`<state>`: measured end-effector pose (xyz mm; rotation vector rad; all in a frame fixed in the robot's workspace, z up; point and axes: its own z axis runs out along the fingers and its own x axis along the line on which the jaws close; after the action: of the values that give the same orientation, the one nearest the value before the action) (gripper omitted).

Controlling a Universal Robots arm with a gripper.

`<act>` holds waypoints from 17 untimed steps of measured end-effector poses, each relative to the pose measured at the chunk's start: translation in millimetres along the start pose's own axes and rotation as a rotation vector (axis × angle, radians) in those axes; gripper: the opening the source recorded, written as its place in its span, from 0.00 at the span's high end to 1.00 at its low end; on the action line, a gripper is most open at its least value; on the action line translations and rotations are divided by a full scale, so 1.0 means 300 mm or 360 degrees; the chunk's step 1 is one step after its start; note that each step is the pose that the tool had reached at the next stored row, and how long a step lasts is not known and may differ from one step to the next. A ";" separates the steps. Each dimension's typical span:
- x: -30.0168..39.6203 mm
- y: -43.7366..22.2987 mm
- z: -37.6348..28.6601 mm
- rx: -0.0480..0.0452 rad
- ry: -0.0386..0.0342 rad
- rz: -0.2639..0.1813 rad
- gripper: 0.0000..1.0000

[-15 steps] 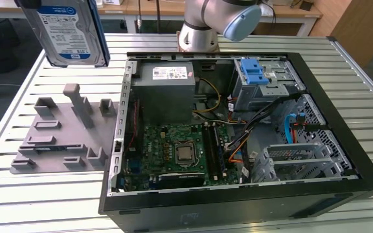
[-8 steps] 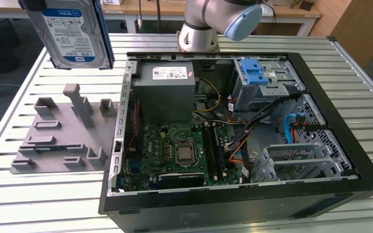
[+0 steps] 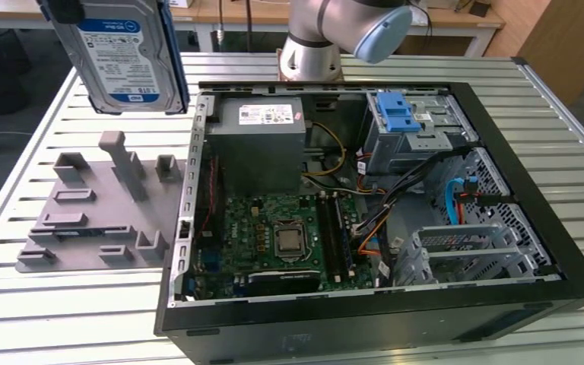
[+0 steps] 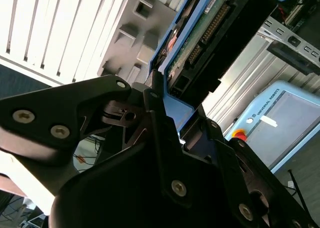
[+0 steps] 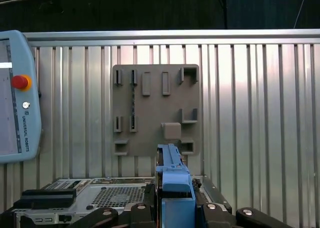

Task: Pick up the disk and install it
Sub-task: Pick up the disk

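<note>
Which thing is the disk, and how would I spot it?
Find the open black computer case on the slatted metal table. At the exterior view's left, above the grey plastic fixture plate, hangs a flat silver hard drive. Only it carries a blue-and-white label.

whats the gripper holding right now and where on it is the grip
The disk, clamped at one end by the gripper; the rest hangs free.

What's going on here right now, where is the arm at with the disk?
The arm's gripper is shut on the disk and holds it on edge in the air, with its label turned toward the exterior camera. The disk hangs above the grey fixture plate, to the exterior view's left of the open computer case. It is picked up but not yet installed in the drive cage inside the case.
</note>
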<state>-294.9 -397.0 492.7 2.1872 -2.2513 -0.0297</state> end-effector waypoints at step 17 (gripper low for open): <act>0.030 -0.159 -0.003 0.0000 0.0000 0.0000 0.64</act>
<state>-247.7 -407.5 492.7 2.1873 -2.2512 -0.0297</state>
